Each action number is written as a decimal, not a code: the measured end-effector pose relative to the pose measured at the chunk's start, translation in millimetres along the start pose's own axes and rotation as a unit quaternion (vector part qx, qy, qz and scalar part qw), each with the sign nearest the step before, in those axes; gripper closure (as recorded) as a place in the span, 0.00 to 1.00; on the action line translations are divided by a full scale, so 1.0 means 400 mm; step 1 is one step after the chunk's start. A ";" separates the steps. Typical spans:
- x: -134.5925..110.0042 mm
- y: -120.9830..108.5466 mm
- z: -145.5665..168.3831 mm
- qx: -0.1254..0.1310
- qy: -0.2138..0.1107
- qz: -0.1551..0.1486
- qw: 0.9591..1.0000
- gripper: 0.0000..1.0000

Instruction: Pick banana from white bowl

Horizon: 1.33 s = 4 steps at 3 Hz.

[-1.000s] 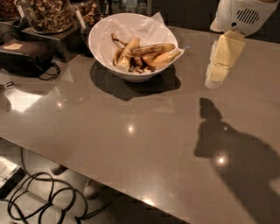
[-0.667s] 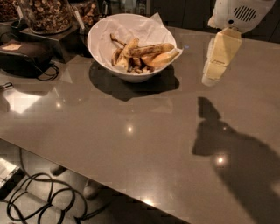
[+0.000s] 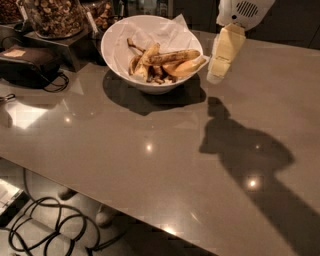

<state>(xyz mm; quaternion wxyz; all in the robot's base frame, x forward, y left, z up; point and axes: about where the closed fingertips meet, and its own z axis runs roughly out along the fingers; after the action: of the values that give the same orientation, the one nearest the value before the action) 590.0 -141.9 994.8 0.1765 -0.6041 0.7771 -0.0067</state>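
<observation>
The white bowl (image 3: 116,59) stands on the grey table at the top centre, lined with crumpled white paper. The banana (image 3: 173,56), dull yellow with brown speckles, lies across the bowl's right half among limp peel pieces (image 3: 142,62). My gripper (image 3: 223,59) hangs down from the white arm housing at the top right. It is just beside the bowl's right rim, above the table and outside the bowl. It holds nothing that I can see.
Glass jars of nuts (image 3: 52,15) stand on a stand at the back left. A black device (image 3: 25,62) with a cable lies left of the bowl. The table's front edge runs diagonally; cables (image 3: 45,225) lie on the floor below.
The gripper has moved left, from well right of the bowl to close beside its right rim. The bowl and banana have not moved.
</observation>
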 end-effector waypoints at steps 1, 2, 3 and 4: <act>-0.064 -0.061 0.040 -0.004 0.005 -0.010 1.000 0.00; -0.115 -0.114 0.082 0.000 0.013 -0.016 1.000 0.00; -0.162 -0.155 0.122 0.006 0.023 -0.028 0.999 0.00; -0.197 -0.189 0.160 0.011 0.031 -0.034 0.999 0.06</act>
<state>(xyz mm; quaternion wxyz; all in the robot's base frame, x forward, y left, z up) 695.4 -75.2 972.5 0.1581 -0.6279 0.7610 -0.0400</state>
